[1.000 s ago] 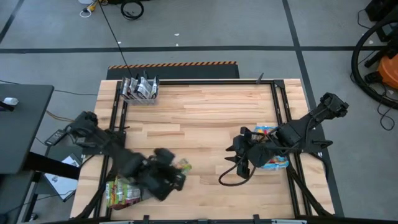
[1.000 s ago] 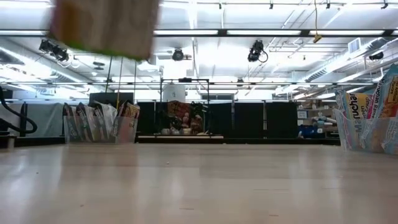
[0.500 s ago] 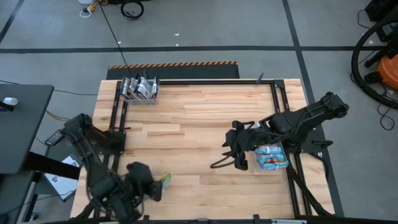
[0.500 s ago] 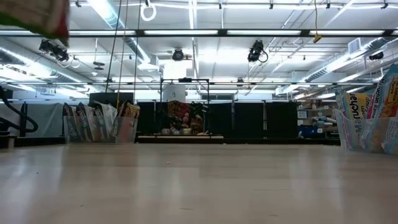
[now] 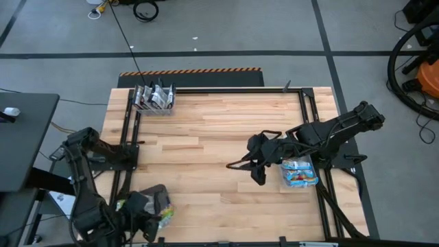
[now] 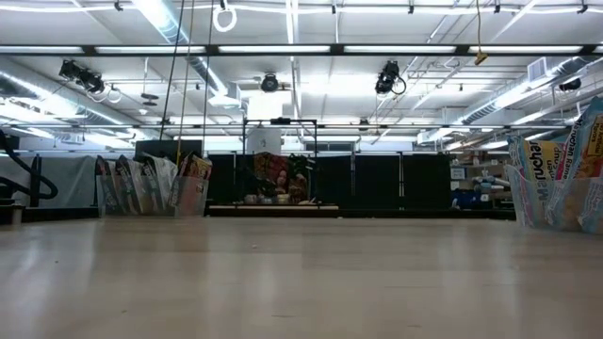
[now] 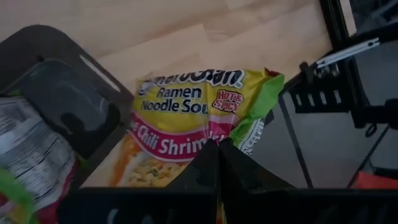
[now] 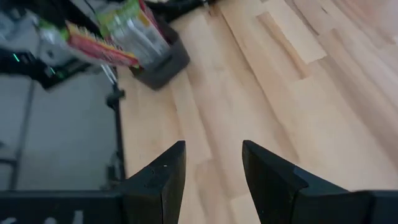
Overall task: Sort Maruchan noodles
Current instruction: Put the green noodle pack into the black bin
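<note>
- Packet (image 7: 186,124) of Maruchan noodles, yellow with a green edge and a pink band, hangs pinched in your left gripper (image 5: 152,211) at the near left corner of the table (image 5: 219,137), over the bin (image 7: 59,99) of same-kind packets.
- Left fingers (image 7: 208,168) are pressed nearly together on the packet's edge; only thin film sits between them.
- Handling, judged: light, crinkly, slippery wrapper around a brittle noodle block. You grip the sealed rim or across the short side, with no hard squeeze on the block.
- Right gripper (image 8: 211,165) hovers over bare table near the middle, just beside the blue packets' bin (image 5: 300,173); its fingers (image 8: 158,177) are spread and hold nothing.
- Dark packets (image 5: 154,97) stand in the far left bin.
- Versus a second ago: left arm has carried the packet from mid-left of the table back to the corner bin, and the packet is gone from the low view. Right gripper has moved off the blue bin toward the table's middle.
</note>
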Action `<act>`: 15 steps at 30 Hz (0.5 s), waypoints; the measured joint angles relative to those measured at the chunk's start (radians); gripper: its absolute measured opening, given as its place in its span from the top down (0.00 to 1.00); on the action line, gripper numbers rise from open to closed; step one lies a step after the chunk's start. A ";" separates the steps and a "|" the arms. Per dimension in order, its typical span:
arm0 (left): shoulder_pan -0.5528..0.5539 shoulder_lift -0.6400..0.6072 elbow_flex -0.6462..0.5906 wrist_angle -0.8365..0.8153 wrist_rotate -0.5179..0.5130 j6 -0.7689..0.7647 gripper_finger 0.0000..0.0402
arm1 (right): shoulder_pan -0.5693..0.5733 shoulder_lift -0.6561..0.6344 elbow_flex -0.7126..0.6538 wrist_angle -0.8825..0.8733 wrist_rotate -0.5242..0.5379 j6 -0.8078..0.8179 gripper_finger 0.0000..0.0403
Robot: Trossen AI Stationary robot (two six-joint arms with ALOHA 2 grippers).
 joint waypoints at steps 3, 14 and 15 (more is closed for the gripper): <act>-0.015 0.000 0.000 -0.027 0.032 -0.001 0.98 | 0.003 0.000 0.000 0.038 0.000 0.066 0.59; 0.064 0.000 -0.020 -0.218 0.133 -0.004 0.98 | 0.047 0.000 0.000 0.104 0.011 0.204 0.59; 0.073 0.001 -0.028 -0.224 0.157 -0.004 0.98 | 0.053 0.000 0.000 0.105 0.011 0.209 0.59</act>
